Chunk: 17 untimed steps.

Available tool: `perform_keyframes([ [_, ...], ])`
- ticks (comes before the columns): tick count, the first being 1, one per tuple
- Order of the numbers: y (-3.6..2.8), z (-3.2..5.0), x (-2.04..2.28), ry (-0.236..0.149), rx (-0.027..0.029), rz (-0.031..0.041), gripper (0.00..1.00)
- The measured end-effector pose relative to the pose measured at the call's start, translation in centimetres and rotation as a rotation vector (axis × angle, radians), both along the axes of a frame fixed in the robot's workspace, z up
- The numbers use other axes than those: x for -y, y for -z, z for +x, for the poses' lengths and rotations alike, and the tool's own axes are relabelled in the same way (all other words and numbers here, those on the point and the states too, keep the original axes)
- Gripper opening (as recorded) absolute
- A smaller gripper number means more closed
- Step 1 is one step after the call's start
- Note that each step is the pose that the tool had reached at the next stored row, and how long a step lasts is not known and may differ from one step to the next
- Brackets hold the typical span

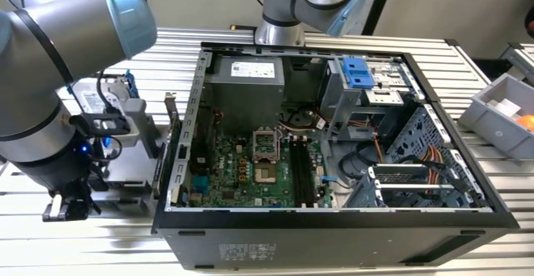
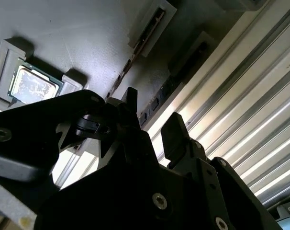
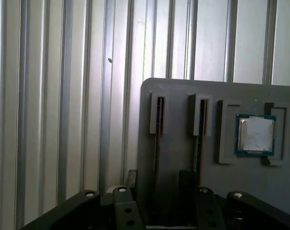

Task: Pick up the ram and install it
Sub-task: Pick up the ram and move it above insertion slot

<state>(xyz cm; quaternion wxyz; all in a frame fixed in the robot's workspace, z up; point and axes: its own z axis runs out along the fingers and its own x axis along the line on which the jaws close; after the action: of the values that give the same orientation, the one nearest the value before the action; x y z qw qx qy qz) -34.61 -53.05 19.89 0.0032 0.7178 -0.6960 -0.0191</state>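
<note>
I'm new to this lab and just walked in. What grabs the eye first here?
The open computer case dominates the middle of the exterior view, its green motherboard exposed, with the robot arm looming at that view's left. In the first wrist view the hand hangs open over a grey holder carrying a processor chip.
</note>
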Motion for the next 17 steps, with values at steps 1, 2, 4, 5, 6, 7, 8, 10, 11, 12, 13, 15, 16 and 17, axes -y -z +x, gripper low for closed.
perform_keyframes([
  [1,0.05,0.0,0.0,0.001,-0.0002,-0.0012,1.0],
  [2,0.09,0.0,0.0,0.002,-0.0003,-0.0022,1.0],
  [4,0.17,0.0,-0.01,0.008,-0.0003,-0.0036,1.0],
  [5,0.22,0.0,-0.01,0.011,-0.0002,-0.0037,1.0],
  [6,0.25,0.0,-0.01,0.014,-0.0003,-0.0041,1.0],
  [7,0.28,0.0,-0.01,0.016,-0.0003,-0.0043,1.0],
  [8,0.29,0.0,-0.01,0.016,-0.0004,-0.0043,1.0],
  [10,0.32,0.0,-0.01,0.016,-0.0003,-0.0044,1.0],
  [11,0.42,0.0,-0.02,0.016,-0.0001,-0.0047,1.0],
  [12,0.48,0.0,-0.02,0.016,-0.0001,-0.0049,1.0],
  [13,0.55,0.0,-0.02,0.016,-0.0001,-0.0052,1.0],
  [15,0.68,0.0,-0.01,0.016,-0.0002,-0.0058,1.0],
  [16,0.72,0.0,-0.01,0.016,-0.0003,-0.0061,1.0],
  [17,0.74,0.0,-0.01,0.016,-0.0003,-0.0063,1.0],
])
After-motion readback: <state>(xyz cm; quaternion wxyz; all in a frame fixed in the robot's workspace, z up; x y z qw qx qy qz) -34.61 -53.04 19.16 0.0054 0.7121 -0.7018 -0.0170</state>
